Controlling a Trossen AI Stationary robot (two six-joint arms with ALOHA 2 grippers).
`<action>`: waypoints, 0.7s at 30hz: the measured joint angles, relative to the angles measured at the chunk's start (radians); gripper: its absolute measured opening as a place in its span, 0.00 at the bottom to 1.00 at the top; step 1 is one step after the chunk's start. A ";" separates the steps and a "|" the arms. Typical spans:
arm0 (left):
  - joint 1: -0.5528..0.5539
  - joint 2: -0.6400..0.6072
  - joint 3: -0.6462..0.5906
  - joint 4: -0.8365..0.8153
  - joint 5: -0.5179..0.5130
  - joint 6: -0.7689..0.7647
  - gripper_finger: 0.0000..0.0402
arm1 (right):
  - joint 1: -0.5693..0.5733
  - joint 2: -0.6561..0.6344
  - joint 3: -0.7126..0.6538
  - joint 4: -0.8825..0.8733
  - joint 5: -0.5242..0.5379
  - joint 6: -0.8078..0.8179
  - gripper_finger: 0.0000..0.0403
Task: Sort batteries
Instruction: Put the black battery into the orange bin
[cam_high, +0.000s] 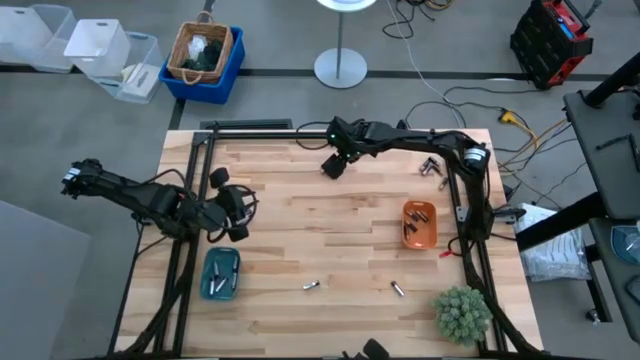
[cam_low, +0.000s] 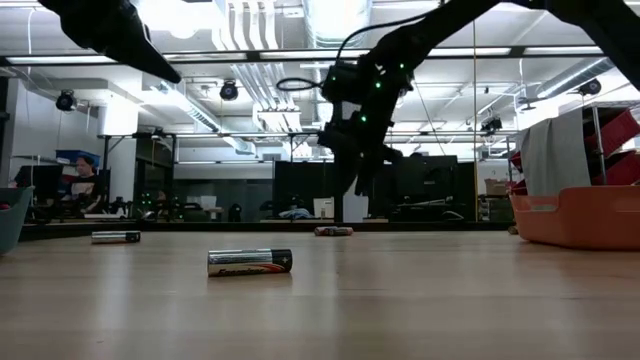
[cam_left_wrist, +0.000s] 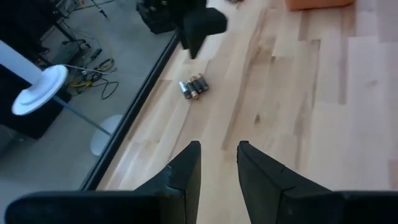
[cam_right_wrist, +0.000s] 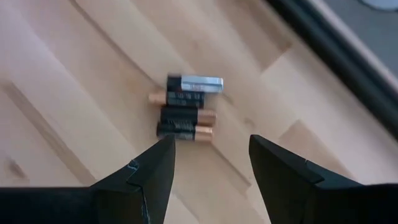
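A small cluster of batteries (cam_right_wrist: 185, 114) lies side by side on the wood near the table's far edge: one silvery, the others black with copper ends. My right gripper (cam_right_wrist: 211, 155) hangs open above them, its fingers apart and touching nothing; it is also in the high view (cam_high: 333, 167). The left wrist view shows the same cluster (cam_left_wrist: 193, 87). Single batteries lie near the front edge (cam_high: 311, 286) (cam_high: 397, 289), one of them close to the low camera (cam_low: 250, 262). My left gripper (cam_high: 240, 207) hovers open over the table's left part, holding nothing.
A teal tray (cam_high: 207, 288) with batteries stands at the front left. An orange tray (cam_high: 431, 238) with batteries stands at the right. Small loose parts (cam_high: 432, 165) lie at the far right, and a green plant (cam_high: 462, 312) stands at the front right corner. Bare wood lies mid-table.
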 joint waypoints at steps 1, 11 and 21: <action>0.000 -0.001 0.000 -0.007 -0.010 0.001 0.21 | 0.001 0.007 0.000 -0.009 -0.005 0.000 0.49; 0.000 -0.002 0.000 -0.030 -0.045 0.001 0.21 | 0.015 0.059 0.000 -0.011 -0.010 0.010 0.63; 0.000 -0.004 0.000 -0.032 -0.047 0.002 0.21 | 0.028 0.099 -0.004 0.030 -0.009 0.031 0.80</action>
